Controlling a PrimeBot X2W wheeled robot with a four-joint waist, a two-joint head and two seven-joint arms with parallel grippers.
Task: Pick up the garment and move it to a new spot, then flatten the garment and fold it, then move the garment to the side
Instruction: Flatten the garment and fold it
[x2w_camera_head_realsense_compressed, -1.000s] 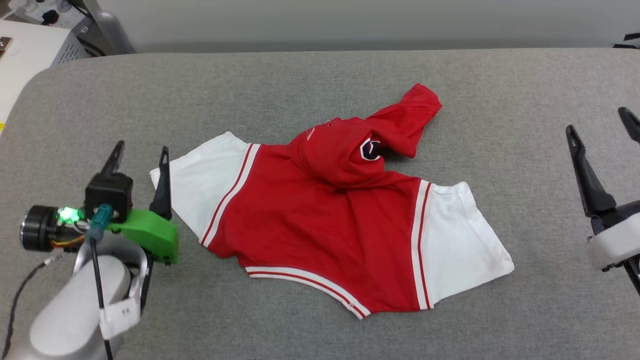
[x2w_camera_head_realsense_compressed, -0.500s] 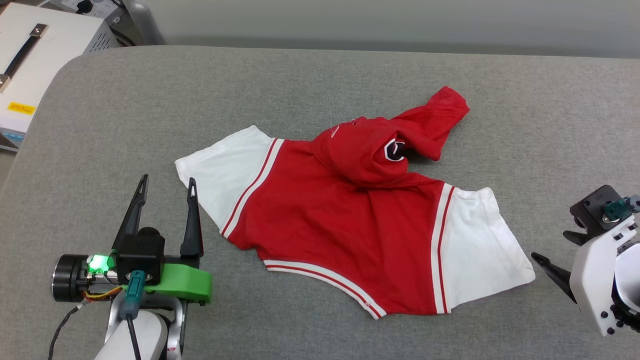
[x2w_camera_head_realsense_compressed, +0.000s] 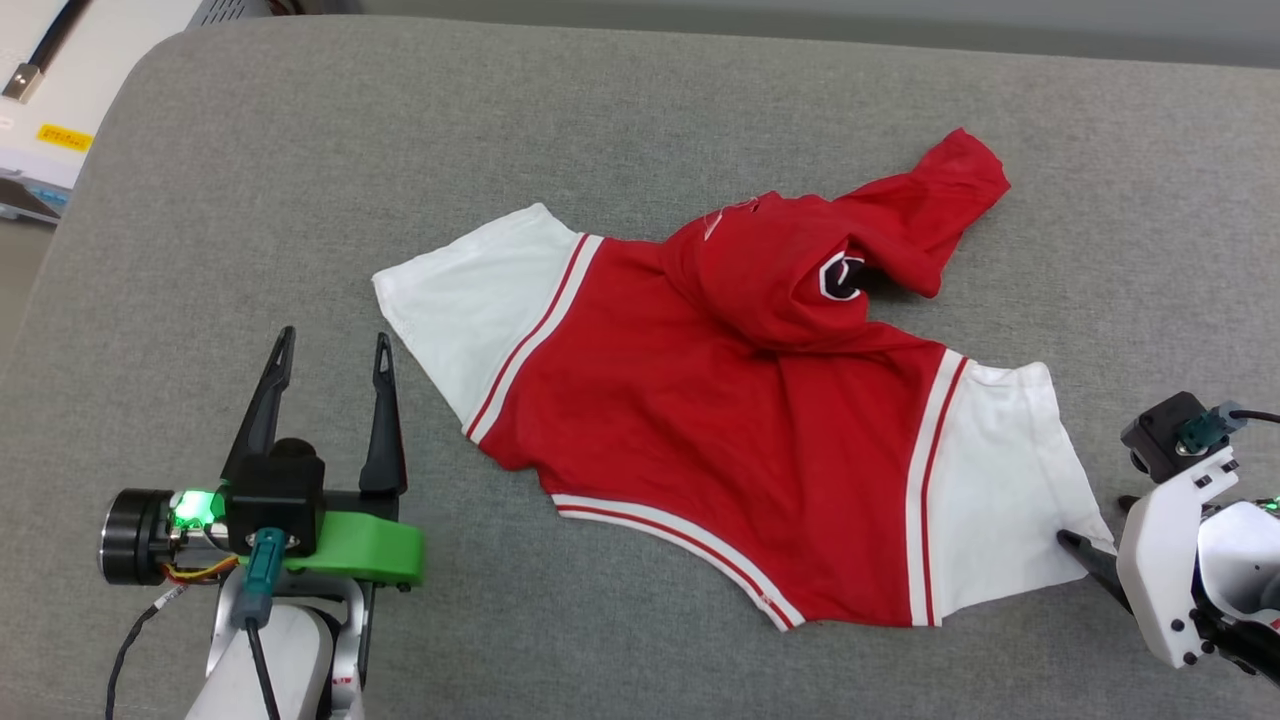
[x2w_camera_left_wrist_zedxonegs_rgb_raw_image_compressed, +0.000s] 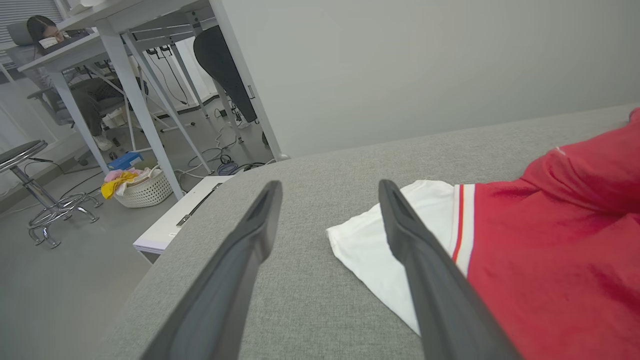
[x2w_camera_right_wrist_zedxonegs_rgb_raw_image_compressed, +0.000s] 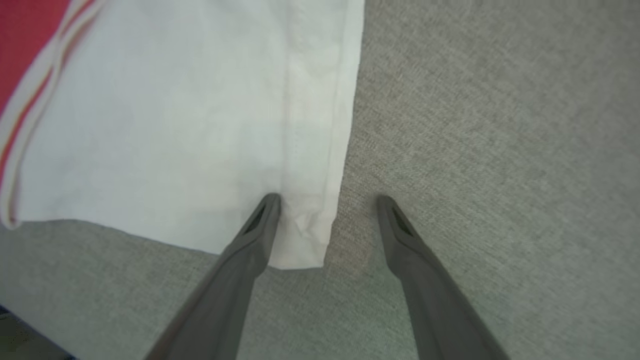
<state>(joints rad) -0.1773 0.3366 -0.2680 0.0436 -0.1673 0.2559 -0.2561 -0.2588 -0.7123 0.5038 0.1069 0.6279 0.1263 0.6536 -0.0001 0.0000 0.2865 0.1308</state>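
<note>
So the garment (x2w_camera_head_realsense_compressed: 720, 420) is lying half-crumpled in the middle of the grey fabric-covered tabletop (x2w_camera_head_realsense_compressed: 250, 200). The red body is mostly spread out, but the far part is bunched into a lump with a twisted red flap sticking out toward the far right. A bit of black, white-outlined print peeks out of that lump. You can't read it. The striped trim runs along the near edge, and the 2 white sleeves stick out to either side.

The left end effector (x2w_camera_head_realsense_compressed: 335, 335) hangs over bare tabletop with its 2 fingers spread apart, gripping nothing. It's near the left white sleeve (x2w_camera_head_realsense_compressed: 470, 300) but not on it. In the left wrist view, that sleeve's corner shows in the gap between the fingers.

The right end effector (x2w_camera_right_wrist_zedxonegs_rgb_raw_image_compressed: 327, 198) is also spread wide, down at the near corner of the right white sleeve (x2w_camera_head_realsense_compressed: 1010, 480). In the right wrist view, 1 finger lies over the white fabric and the other over bare grey tabletop, with the sleeve's hemmed edge running between them. It hasn't clamped on anything. I can't tell if the tips actually touch the cloth.

Background stuff: a white case (x2w_camera_head_realsense_compressed: 40, 90) beside the tabletop's far left corner, plus a laundry basket (x2w_camera_left_wrist_zedxonegs_rgb_raw_image_compressed: 142, 187), a metal stool (x2w_camera_left_wrist_zedxonegs_rgb_raw_image_compressed: 30, 200) and a person (x2w_camera_left_wrist_zedxonegs_rgb_raw_image_compressed: 75, 95) seated at a desk in the left wrist view.
</note>
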